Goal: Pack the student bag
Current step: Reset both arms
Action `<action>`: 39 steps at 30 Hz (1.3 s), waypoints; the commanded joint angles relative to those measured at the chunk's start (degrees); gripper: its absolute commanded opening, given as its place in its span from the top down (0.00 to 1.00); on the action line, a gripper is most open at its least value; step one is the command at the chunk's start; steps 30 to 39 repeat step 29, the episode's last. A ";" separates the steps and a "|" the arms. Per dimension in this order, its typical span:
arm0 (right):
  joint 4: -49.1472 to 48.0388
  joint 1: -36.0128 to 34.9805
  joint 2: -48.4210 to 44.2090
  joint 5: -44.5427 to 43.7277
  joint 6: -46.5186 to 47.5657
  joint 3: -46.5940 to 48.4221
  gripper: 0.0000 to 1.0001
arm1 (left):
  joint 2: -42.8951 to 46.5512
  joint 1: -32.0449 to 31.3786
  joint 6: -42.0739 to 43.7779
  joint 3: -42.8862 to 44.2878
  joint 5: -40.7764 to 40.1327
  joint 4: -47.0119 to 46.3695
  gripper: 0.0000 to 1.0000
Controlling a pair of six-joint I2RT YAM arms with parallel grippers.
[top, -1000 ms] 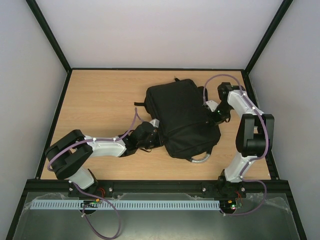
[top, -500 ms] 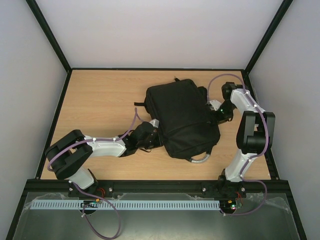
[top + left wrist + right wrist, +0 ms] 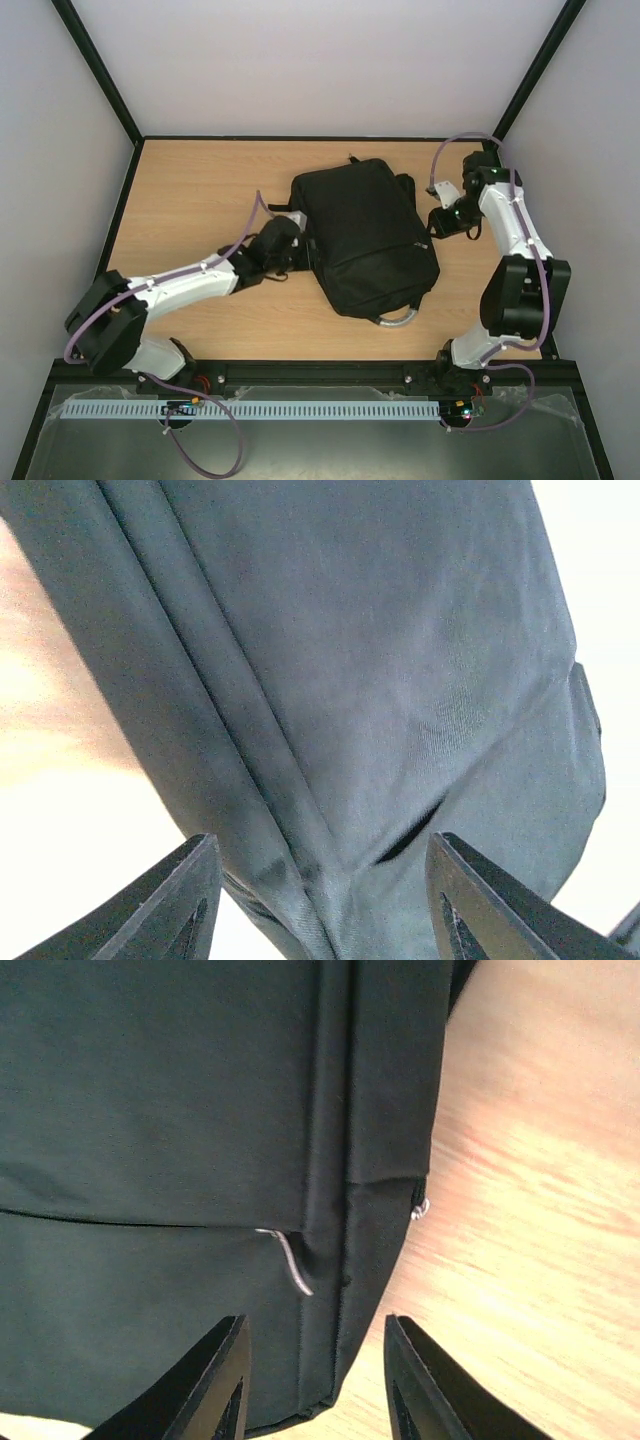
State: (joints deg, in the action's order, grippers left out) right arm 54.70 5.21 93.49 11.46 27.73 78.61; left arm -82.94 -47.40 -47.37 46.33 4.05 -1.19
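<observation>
The student bag (image 3: 365, 235) lies flat near the middle of the table (image 3: 200, 190) with no opening visible, the left gripper (image 3: 320, 890) and right gripper (image 3: 312, 1360) each spread open and empty at opposite side seams; no loose items show, so packing appears either finished or unstarted

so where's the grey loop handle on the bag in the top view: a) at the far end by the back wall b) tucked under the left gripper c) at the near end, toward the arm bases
c: in the top view the grey loop handle sticks out from the near end of the student bag, the end facing the arm bases.
</observation>
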 commanded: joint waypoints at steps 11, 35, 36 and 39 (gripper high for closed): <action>-22.60 0.06 -29.64 14.52 -11.62 -11.73 0.02 | 6.77 13.11 26.39 21.89 -12.54 32.81 0.34; -50.25 0.06 -45.84 13.20 -36.03 -37.18 0.01 | 19.84 13.28 27.13 5.87 -35.20 19.50 0.01; -50.25 0.06 -45.84 13.20 -36.03 -37.18 0.01 | 19.84 13.28 27.13 5.87 -35.20 19.50 0.01; -50.25 0.06 -45.84 13.20 -36.03 -37.18 0.01 | 19.84 13.28 27.13 5.87 -35.20 19.50 0.01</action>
